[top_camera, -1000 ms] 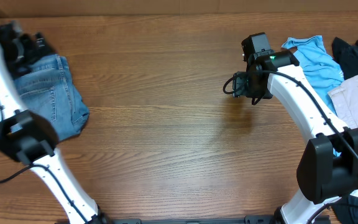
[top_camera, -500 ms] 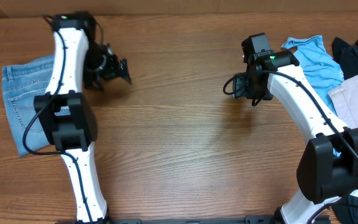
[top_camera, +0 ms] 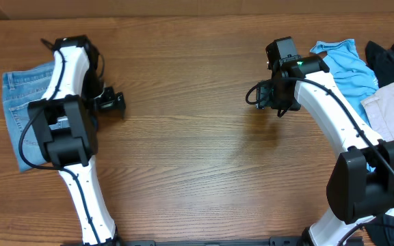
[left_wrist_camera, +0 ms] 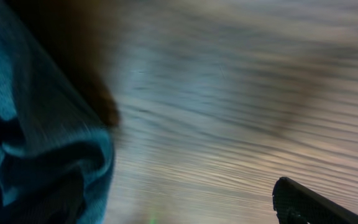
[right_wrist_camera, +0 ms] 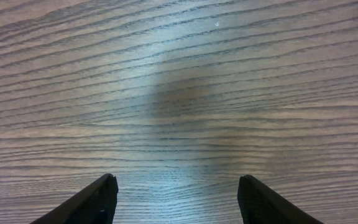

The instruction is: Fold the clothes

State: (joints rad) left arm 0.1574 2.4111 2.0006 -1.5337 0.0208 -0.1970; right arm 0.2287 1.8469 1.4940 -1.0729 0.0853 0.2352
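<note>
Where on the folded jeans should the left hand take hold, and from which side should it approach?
Pinch the jeans at the edge facing the middle of the table, nearest the left hand, coming low from that side. They lie flat and folded, so probably only an edge offers layers to grip.

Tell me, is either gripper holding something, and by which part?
Right gripper is open and empty. Left gripper is beside the jeans; its blurred view hides any hold.

Light-blue jeans [top_camera: 20, 102], folded, lying flat, far left
</note>
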